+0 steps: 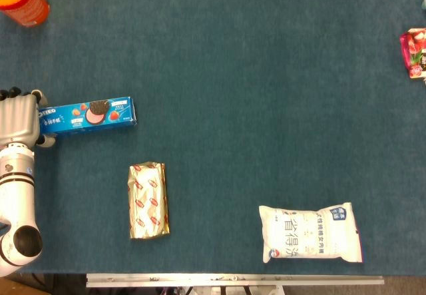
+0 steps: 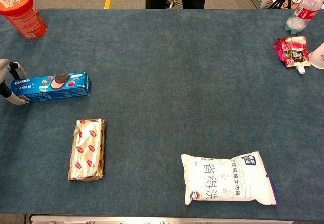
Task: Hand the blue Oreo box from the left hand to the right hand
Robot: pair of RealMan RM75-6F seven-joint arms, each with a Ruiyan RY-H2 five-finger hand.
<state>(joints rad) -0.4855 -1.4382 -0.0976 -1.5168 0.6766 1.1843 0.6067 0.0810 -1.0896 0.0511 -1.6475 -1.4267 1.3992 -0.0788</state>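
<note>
The blue Oreo box [image 1: 88, 115] lies flat, its left end between the left hand's [image 1: 18, 118] fingers [image 2: 12, 65] near the table's [image 1: 266, 75] left edge; open cloth stretches rightward.

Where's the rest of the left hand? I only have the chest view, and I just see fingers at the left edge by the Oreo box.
Observer: The head view shows the whole left hand, back facing up, at the left end of the blue Oreo box.
Operator: Is its arm over anything?
Observer: No. The head view shows the left forearm running down toward the table's near edge, left of the gold packet and apart from it.
</note>
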